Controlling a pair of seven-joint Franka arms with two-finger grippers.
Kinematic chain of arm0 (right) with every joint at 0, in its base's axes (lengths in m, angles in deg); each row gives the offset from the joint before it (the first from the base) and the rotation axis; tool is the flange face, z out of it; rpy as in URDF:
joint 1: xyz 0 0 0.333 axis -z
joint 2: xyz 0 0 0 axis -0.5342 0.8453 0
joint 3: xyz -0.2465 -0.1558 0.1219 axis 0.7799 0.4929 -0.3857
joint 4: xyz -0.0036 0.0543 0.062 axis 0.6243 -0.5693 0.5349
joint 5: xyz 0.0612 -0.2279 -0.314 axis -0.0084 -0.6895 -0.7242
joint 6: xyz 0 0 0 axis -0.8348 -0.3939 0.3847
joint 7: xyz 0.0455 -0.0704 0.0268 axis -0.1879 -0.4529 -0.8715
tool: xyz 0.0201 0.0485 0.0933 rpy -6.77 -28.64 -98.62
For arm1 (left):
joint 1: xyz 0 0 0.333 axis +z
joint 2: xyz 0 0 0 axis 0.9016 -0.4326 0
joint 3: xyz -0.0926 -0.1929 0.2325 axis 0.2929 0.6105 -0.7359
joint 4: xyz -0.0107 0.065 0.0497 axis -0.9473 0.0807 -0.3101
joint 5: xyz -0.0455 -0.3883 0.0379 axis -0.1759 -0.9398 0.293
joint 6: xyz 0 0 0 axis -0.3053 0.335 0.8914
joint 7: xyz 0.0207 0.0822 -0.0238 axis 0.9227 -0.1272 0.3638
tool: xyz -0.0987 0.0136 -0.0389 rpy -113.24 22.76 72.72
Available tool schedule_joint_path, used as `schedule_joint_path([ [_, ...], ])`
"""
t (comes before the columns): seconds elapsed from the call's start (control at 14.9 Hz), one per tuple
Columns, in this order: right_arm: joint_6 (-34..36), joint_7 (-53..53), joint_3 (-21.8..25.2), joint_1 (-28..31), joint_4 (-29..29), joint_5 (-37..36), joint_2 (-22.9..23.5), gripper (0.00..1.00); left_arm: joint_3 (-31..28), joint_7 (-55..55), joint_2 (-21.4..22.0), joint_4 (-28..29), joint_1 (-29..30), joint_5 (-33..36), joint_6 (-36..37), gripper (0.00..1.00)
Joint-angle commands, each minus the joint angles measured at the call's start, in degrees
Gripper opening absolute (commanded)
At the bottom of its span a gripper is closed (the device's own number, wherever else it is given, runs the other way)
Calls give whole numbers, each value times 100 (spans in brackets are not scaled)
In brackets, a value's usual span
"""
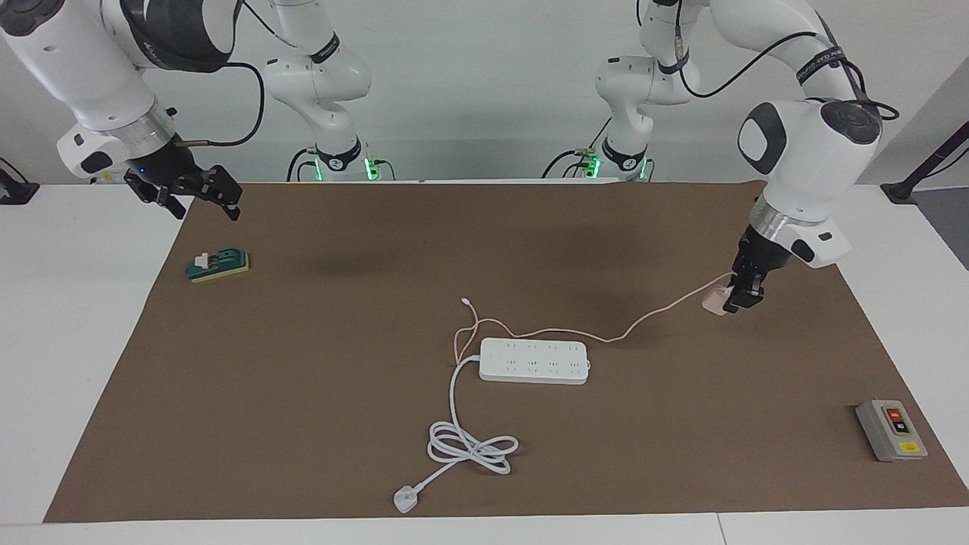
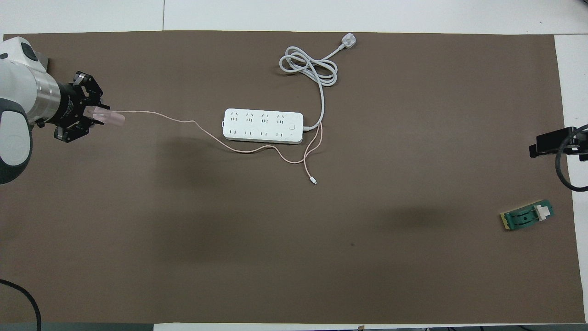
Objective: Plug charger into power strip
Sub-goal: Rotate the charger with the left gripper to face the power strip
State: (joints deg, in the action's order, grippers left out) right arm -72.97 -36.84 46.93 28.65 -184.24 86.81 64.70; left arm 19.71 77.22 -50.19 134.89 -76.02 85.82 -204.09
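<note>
Facing view: left gripper (image 1: 738,301) is clamped on the charger (image 1: 712,300) toward the left arm's end of the mat, well off the surface. Its pink cable (image 1: 651,314) trails to the power strip (image 1: 534,360) (mid-mat). Right gripper (image 1: 198,198) waits with fingers spread, empty, over the green block (image 1: 218,265).

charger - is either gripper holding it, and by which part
Yes: the left gripper is shut on the charger, gripping its cube body. The right gripper is open, holding nothing.
</note>
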Motion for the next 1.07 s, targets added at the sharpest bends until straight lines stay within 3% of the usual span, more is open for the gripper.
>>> schedule_joint_path([
  [0.0,109,130,-25,12,35,-54,-29,100,-19,751,2,-95,-232,207,173,0],
  [0.34,100,139,-33,12,17,-89,-29,100,-28,1805,-235,-305,-557,426,260,0],
  [0.6,117,113,-68,39,9,-81,-64,100,-28,2912,-666,-833,-962,673,910,0],
  [0.8,117,113,-60,100,0,-72,-64,100,-54,3450,-649,-851,-1164,682,1472,0],
  [1.01,117,113,-60,127,0,-72,-64,100,-19,3846,-596,-799,-1349,857,1571,0],
])
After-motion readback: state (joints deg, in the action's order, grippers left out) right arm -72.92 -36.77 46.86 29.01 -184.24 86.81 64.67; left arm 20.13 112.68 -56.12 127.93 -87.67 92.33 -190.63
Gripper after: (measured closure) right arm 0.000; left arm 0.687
